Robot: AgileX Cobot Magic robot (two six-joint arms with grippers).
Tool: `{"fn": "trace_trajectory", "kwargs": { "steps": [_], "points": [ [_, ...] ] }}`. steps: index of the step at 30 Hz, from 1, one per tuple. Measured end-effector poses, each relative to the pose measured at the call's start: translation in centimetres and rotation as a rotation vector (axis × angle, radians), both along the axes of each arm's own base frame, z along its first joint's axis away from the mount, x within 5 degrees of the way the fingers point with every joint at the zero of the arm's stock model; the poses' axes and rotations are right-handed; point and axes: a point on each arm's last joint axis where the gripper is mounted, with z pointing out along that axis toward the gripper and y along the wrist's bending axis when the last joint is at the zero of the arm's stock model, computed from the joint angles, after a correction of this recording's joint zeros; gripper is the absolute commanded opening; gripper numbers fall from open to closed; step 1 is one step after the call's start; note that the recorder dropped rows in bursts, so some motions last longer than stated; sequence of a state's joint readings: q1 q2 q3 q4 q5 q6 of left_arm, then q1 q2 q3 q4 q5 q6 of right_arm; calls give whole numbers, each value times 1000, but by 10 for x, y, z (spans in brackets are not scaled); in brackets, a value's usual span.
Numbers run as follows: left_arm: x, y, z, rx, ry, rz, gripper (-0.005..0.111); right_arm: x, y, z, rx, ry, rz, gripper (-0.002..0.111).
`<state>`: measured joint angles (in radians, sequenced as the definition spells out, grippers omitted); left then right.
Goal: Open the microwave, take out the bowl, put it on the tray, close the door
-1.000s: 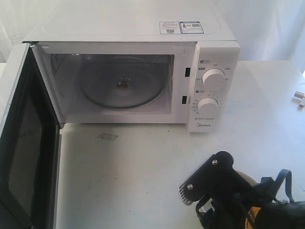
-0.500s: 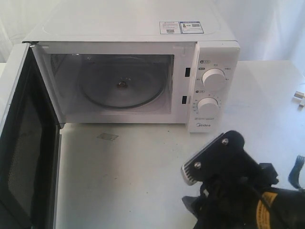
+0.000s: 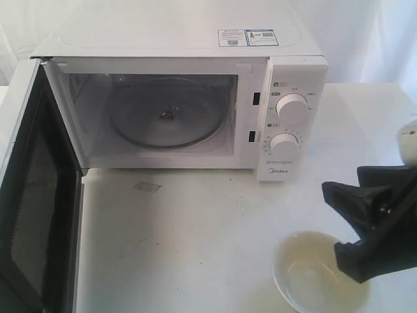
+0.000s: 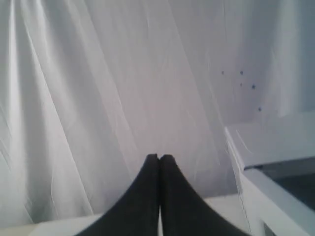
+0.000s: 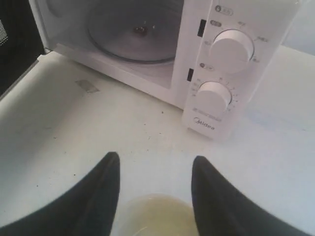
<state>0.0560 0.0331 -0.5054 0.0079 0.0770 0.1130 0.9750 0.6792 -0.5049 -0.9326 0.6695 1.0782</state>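
Observation:
The white microwave (image 3: 290,117) stands at the back of the table, its door (image 3: 29,189) swung wide open to the left. The cavity holds only the glass turntable (image 3: 166,117). The cream-white bowl (image 3: 313,277) sits upright on the white table surface in front of the control panel, at the front right. My right gripper (image 3: 342,225) hovers open just right of the bowl, touching nothing; in the right wrist view its fingers (image 5: 155,157) spread above the bowl (image 5: 157,216) and face the microwave (image 5: 216,98). My left gripper (image 4: 159,157) is shut, empty, and faces the curtain. No tray is in view.
A small patch of tape (image 3: 146,187) lies on the table before the cavity. A white rounded object (image 3: 409,140) shows at the right edge. A white curtain (image 4: 98,98) hangs behind. The open door juts towards the front left.
My right gripper has moved from the bottom centre to the right, uncovering the bowl, which now rests free on the table. The microwave and door have not moved.

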Motion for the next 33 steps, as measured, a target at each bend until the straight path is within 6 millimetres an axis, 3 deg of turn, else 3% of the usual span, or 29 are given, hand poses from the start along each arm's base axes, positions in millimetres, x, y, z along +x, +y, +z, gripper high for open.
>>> {"fn": "trace_trajectory", "kwargs": {
  "steps": [1, 2, 3, 6, 11, 14, 18, 25, 28, 33],
  "points": [
    [7, 0, -5, -3, 81, -3, 0, -1, -5, 2, -13, -12, -12, 22],
    [12, 0, -8, -3, 124, -3, 0, -2, -7, 2, -26, -16, -21, 4],
    [20, 1, -12, -5, 204, -4, 0, -3, -13, 2, -50, -18, -47, 0],
    [29, 1, -17, -8, 280, -6, 0, -4, -17, 3, -71, -30, -54, 0],
    [29, 1, -16, -8, 272, -6, 0, -4, -4, 17, -86, -200, 117, 0],
    [29, 1, -16, -8, 269, -6, 0, -3, -2, 37, -157, -380, 172, 0],
    [29, 1, -16, -11, 269, -6, 0, -2, -8, 71, -192, -527, 123, 0],
    [28, 0, -15, -25, 306, -15, 0, 2, -25, 137, -117, -585, -94, 0],
    [24, -1, -2, -29, 328, -23, 0, 7, -24, 161, -106, -586, -151, 0],
    [14, -2, 41, -24, 378, -34, 0, 16, -18, 196, -192, -575, -193, 0]
  ]
}}
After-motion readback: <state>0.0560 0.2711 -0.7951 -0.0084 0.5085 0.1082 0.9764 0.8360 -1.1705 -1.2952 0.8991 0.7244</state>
